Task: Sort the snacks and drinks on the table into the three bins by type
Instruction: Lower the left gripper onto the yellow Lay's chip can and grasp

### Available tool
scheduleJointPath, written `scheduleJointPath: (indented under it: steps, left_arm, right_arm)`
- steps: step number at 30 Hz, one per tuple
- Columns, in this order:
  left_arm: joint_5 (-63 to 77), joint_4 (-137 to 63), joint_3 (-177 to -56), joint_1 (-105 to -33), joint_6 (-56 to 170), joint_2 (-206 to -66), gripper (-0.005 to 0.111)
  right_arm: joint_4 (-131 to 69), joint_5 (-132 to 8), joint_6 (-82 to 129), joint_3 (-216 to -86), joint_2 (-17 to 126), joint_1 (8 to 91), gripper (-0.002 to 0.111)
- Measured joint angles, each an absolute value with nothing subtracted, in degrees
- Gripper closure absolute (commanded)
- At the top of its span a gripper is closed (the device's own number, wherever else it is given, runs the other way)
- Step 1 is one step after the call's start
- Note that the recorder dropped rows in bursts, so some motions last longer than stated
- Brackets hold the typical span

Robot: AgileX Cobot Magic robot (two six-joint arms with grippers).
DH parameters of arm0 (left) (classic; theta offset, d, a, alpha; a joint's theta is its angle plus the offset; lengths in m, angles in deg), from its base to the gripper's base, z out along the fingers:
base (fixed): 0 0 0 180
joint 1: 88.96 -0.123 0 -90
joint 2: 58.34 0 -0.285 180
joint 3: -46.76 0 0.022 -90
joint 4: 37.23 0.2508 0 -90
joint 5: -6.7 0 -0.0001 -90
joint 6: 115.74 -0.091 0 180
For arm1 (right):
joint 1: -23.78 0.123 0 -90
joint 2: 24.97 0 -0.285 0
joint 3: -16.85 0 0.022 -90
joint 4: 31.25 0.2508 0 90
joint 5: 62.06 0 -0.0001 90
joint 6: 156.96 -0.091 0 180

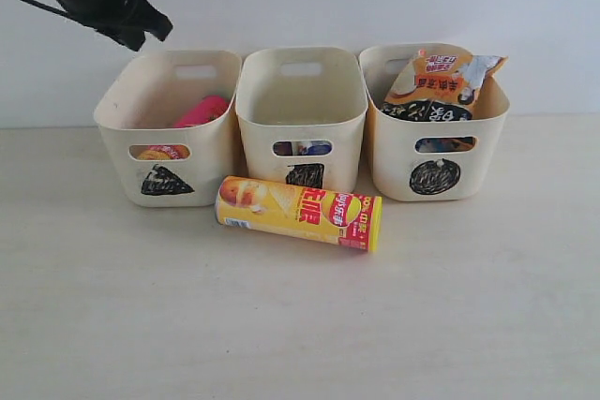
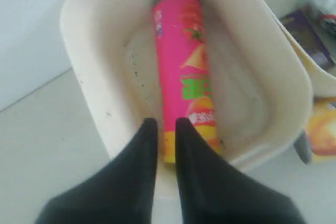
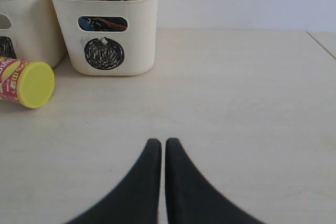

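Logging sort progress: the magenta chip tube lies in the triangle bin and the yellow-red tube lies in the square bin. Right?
Not quite. The magenta chip tube is in the triangle bin, but the yellow-red tube lies on the table in front of the square bin, as the exterior view shows.

Yellow-red tube [image 1: 298,213] tight vs bins [image 1: 301,105]; open table [image 1: 281,325] nearside.

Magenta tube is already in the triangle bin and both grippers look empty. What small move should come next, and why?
Probably bring the left gripper down and forward toward the yellow-red tube, the only item still on the table. It lies on its side before the middle bin, next to the triangle bin that holds the magenta tube. Both grippers look shut and empty.
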State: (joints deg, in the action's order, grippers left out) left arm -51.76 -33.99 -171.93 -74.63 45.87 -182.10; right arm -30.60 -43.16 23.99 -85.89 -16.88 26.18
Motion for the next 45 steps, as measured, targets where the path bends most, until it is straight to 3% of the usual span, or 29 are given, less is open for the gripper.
scheduleJointPath:
  steps: [6, 8, 11, 13, 16, 21, 45]
  left_arm:
    - [-62.6, -58.6, -165.4, -71.8, 7.5, -179.7, 0.1]
    - [-63.0, -59.6, -162.2, -68.9, -1.9, -180.0, 0.085]
    - [-63.1, -60.7, -160.1, -64.9, -9.7, -182.0, 0.024]
    - [-63.1, -62.2, -159.8, -62.5, -13.3, -184.2, 0.013]
    - [-63.0, -63.4, -159.8, -59.5, -16.5, -188.0, 0.017]
    - [-50.8, -56.2, -159.7, -57.0, -13.4, -189.5, 0.02]
    - [-36.0, -50.3, -160.3, -56.4, -12.8, -198.2, 0.02]
  right_arm:
    - [-30.6, -43.2, 24.0, -85.9, -16.9, 26.2, 0.108]
    - [-30.6, -43.2, 24.0, -85.9, -16.9, 26.2, 0.108]
    - [-30.6, -43.2, 24.0, -85.9, -16.9, 26.2, 0.108]
    - [-30.6, -43.2, 24.0, -85.9, -16.9, 26.2, 0.108]
    - [-30.6, -43.2, 24.0, -85.9, -16.9, 26.2, 0.108]
    - [-30.6, -43.2, 24.0, -85.9, -16.9, 26.2, 0.108]
    - [-30.6, -43.2, 24.0, -85.9, -16.9, 26.2, 0.108]
